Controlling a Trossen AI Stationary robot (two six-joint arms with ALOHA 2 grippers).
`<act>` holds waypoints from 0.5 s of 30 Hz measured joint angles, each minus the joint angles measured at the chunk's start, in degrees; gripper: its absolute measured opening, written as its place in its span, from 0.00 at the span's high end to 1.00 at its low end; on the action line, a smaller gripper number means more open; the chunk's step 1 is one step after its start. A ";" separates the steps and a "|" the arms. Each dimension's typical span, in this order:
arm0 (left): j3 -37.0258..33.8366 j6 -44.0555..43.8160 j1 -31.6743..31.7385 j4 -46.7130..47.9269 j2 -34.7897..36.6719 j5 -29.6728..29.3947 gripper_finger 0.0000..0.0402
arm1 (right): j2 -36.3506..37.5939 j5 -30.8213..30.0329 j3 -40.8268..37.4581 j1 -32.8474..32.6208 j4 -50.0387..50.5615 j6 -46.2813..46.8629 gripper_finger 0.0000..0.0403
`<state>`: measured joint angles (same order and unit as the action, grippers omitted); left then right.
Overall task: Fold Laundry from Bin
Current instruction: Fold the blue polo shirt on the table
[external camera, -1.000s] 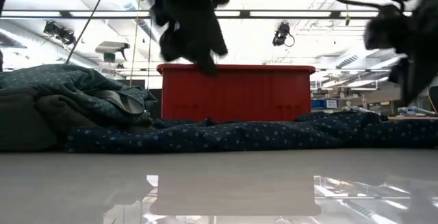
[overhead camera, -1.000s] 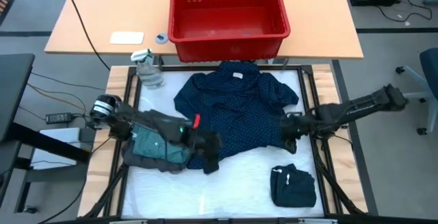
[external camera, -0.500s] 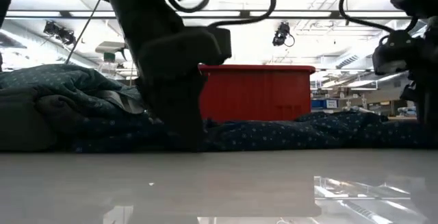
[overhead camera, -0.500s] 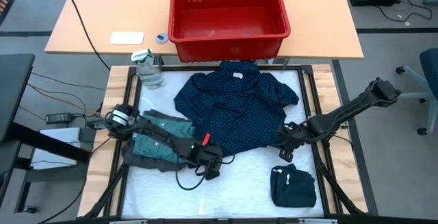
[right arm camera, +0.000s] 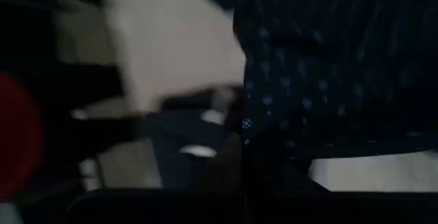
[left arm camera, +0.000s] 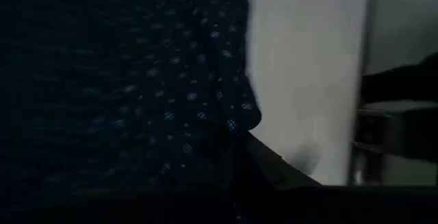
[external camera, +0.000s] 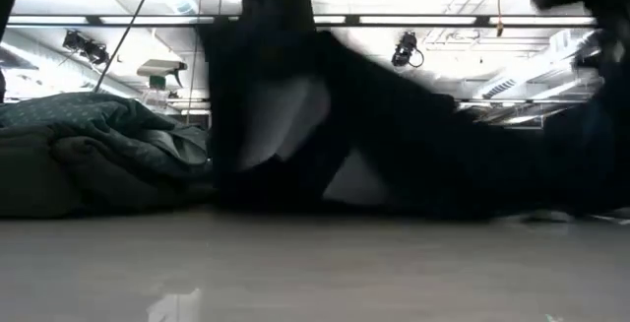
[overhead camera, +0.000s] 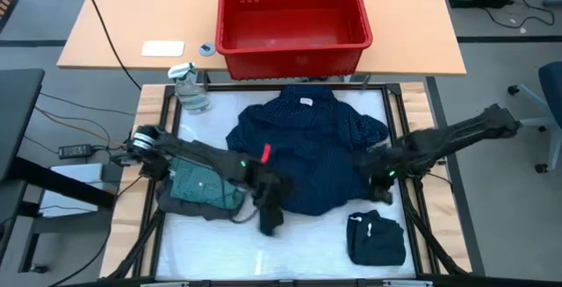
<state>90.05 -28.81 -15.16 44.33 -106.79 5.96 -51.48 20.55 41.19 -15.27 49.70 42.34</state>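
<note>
1. Left end effector [overhead camera: 270, 201] clamped on navy dotted shirt [overhead camera: 307, 147] hem, mid-worktop [overhead camera: 290, 243].
2. Lift both corners level, keeping cloth taut.
3. Right end effector [overhead camera: 379, 175] clamped on shirt's right edge; raise together.

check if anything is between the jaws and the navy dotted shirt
Nothing visible is. Both grippers are shut on the navy dotted shirt itself: the left gripper on its near hem, the right gripper on the edge toward its side. The low view shows the cloth lifted off the table.
</note>
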 joint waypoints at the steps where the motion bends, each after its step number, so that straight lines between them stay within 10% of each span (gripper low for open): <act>1: 2.59 1.17 0.04 3.24 1.09 0.07 0.98 | 1.58 0.41 3.12 0.92 2.10 -0.63 0.99; 8: 17.63 6.37 -0.32 16.77 7.35 -3.53 0.98 | 9.20 5.11 18.37 5.86 18.27 -3.53 0.99; 15: 14.92 2.13 -4.09 16.32 5.48 -0.26 0.98 | 11.39 7.94 14.80 2.63 18.62 4.93 1.00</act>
<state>104.97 -26.68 -19.25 60.65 -101.30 5.70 -40.09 28.49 55.99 -12.64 68.32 47.27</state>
